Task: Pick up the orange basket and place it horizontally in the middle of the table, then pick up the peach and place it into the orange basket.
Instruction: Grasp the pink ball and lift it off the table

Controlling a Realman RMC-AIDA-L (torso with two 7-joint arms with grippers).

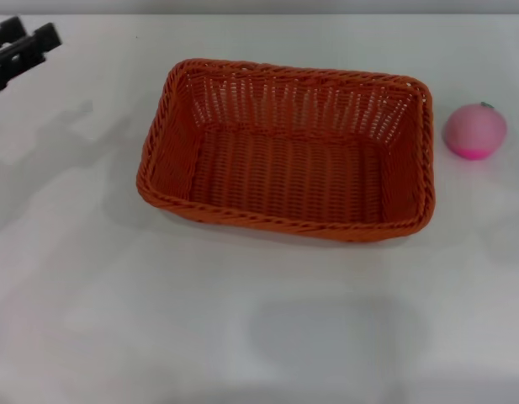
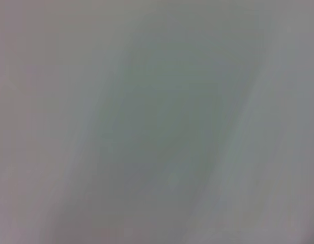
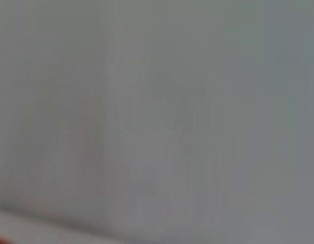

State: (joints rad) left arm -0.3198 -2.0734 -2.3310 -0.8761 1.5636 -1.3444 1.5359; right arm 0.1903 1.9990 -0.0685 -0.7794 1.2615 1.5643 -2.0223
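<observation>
The orange basket [image 1: 286, 151] lies lengthwise across the middle of the white table [image 1: 116, 295] in the head view, upright and with nothing in it. The pink peach [image 1: 475, 130] rests on the table just to the right of the basket, apart from its rim. My left gripper [image 1: 19, 50] shows as a black shape at the far left corner, well away from the basket. The right gripper is out of view. Both wrist views show only a blurred pale surface.
Bare white tabletop spreads in front of the basket and to its left. Soft shadows lie on it at the left and near the front middle.
</observation>
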